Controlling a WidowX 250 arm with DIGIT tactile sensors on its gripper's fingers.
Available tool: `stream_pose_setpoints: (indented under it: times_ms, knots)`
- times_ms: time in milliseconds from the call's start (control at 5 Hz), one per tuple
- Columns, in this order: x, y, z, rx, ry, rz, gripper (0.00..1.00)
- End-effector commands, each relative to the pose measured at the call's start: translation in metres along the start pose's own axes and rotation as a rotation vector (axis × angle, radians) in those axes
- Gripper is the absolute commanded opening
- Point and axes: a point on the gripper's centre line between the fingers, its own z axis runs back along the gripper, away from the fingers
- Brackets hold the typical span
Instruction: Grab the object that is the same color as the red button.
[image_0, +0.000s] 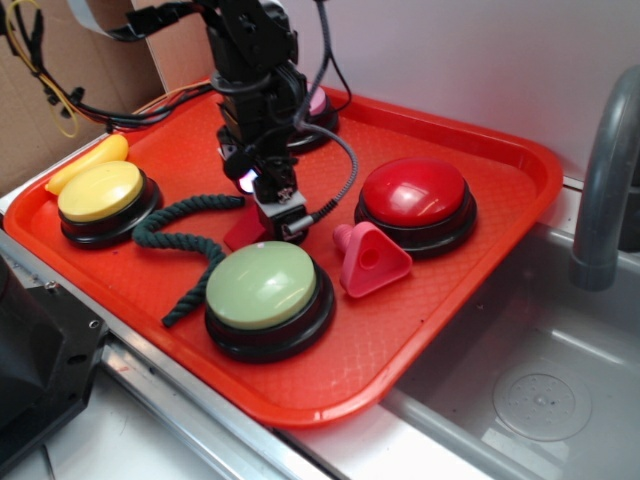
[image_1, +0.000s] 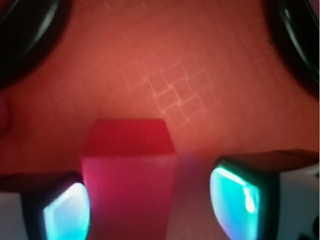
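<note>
Red wedge (image_1: 129, 170) between gripper (image_1: 150, 205) fingers, gap visible wrist-only

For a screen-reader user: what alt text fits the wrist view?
A small red block sits between the open end effector fingers, nearer the left one, with a gap to the right one. Beneath is the orange gridded tray; black button bases show at the top corners.

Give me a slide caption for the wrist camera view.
Open gripper straddling the red wedge block on the orange tray.

Bright exterior, blurred red-tinted wrist view
</note>
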Motion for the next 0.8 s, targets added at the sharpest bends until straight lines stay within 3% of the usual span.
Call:
stream_pose_setpoints:
  times_ms: [0, 200, 400, 600]
  knots:
    - [0.014, 0.002, 0.004, -0.019, -0.044, -0.001, 0.59]
    - [0.012, 0.001, 0.01, -0.011, -0.041, 0.033, 0.0]
    - [0.01, 0.013, 0.035, -0.066, 0.016, 0.129, 0.0]
    - [0.008, 0.024, 0.067, -0.06, 0.013, 0.21, 0.0]
